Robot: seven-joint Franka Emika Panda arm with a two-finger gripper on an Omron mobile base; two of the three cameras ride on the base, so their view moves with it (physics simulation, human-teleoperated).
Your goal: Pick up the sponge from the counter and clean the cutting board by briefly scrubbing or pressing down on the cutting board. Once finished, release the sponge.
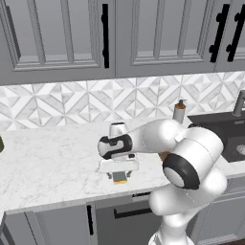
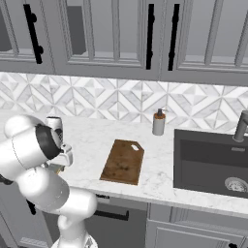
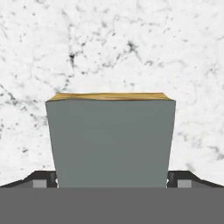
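Observation:
The sponge (image 3: 111, 140), grey-green on top with a yellow base, sits between my two fingertips in the hand view, and both tips press against its sides. My gripper (image 1: 119, 178) points straight down near the front edge of the white marble counter (image 1: 48, 158), shut on the sponge (image 1: 119, 179). From the right base view the gripper (image 2: 58, 167) is mostly hidden behind my arm. The dark brown cutting board (image 2: 123, 161) lies flat on the counter to the right of the gripper, well apart from it. Only a sliver of the board (image 1: 164, 155) peeks out behind my arm in the left base view.
A soap dispenser (image 2: 159, 122) stands against the backsplash behind the board. The dark sink (image 2: 210, 164) with its faucet (image 2: 240, 125) lies further right. Wall cabinets hang above. Open marble stretches to the left of the gripper.

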